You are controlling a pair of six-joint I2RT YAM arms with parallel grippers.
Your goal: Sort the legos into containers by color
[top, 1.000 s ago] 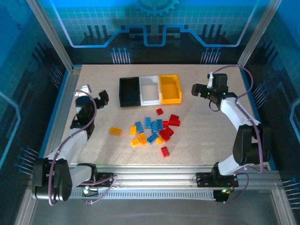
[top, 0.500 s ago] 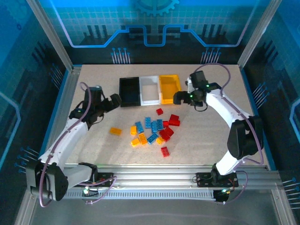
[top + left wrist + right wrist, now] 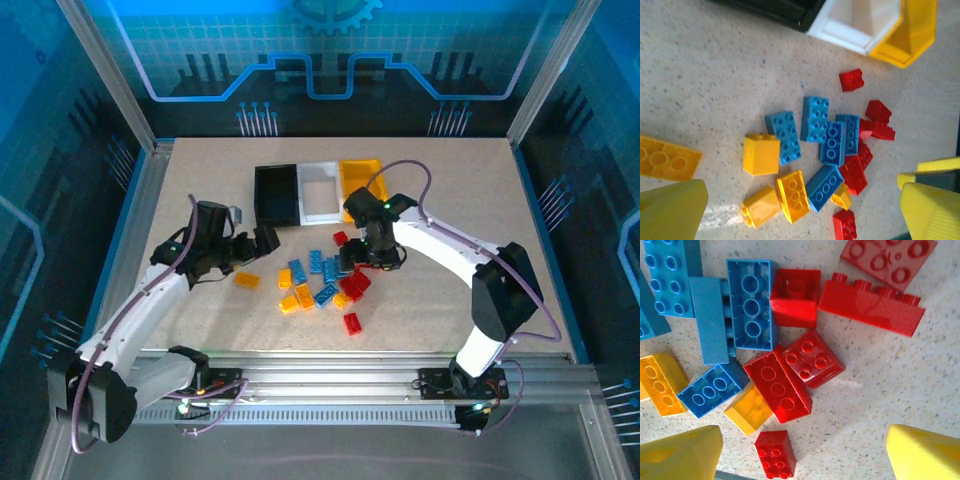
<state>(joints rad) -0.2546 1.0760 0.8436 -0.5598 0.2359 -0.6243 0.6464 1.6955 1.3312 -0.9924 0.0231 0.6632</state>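
Twice over, hovering above the worktop (image 3: 450,190) on the near side of the containers (image 3: 303,200), with the black bin (image 3: 277,197) forming their left end, the white bin (image 3: 320,195) their middle and the orange-yellow bin (image 3: 358,172) their right end. Looking down on the legos (image 3: 325,282), lying as a loose heap of red, blue and orange-yellow on the worktop just nearer than the white and orange-yellow bins. Holding the left jaws spread wide, pinching nothing, hanging just nearer than the black bin. Finding a lone orange-yellow brick (image 3: 246,279) lying flat, underside up, farther from the containers than those jaws, apart from the heap. Holding the right jaws spread as well, pinching nothing, hanging over the heap just nearer than the orange-yellow bin, with the right arm (image 3: 440,240) covering that bin's near edge in the top view. Showing, under those spread jaws in the right wrist view, a cluster of red bricks (image 3: 805,362) beside blue bricks (image 3: 751,310), one of these lying underside up. Finding a small red brick (image 3: 340,238) lying closest to the containers, just nearer than the shared wall of the white and orange-yellow bins, and a stray red brick (image 3: 352,323) lying farthest from them.
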